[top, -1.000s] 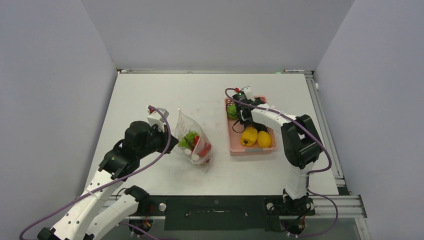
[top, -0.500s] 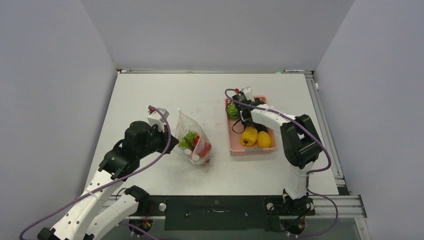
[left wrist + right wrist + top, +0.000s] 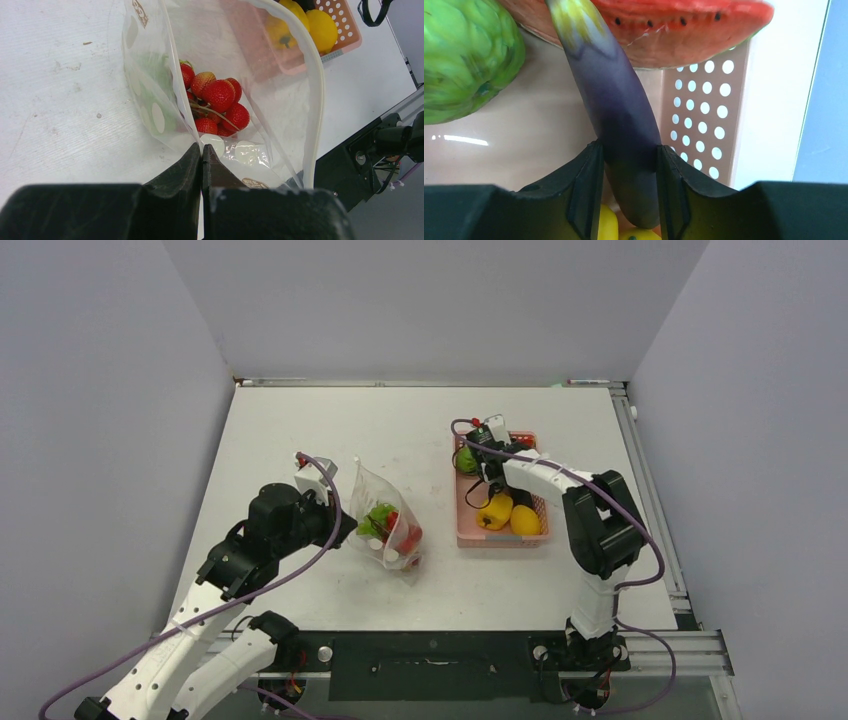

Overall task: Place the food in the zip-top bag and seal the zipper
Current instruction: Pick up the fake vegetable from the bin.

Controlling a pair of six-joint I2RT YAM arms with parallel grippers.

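The zip-top bag (image 3: 385, 510) stands open on the table, with red strawberries (image 3: 218, 97) and green food inside. Its zipper (image 3: 318, 100) curves along the open mouth. My left gripper (image 3: 202, 150) is shut on the bag's near edge; it also shows in the top view (image 3: 345, 525). My right gripper (image 3: 629, 165) is shut on the purple eggplant (image 3: 619, 105) inside the pink basket (image 3: 704, 125); it also shows in the top view (image 3: 487, 480). A green round fruit (image 3: 464, 55) lies left of the eggplant. A yellow pepper (image 3: 495, 512) and a lemon (image 3: 525, 520) lie at the basket's near end.
A red watermelon slice (image 3: 684, 30) lies at the far end of the basket (image 3: 500, 537), beyond the eggplant's tip. The basket sits right of the bag, with bare white table between them. Walls enclose the table on three sides.
The right wrist has shifted slightly over the basket, and the pepper and lemon have shifted a little. The left arm and bag have not moved.
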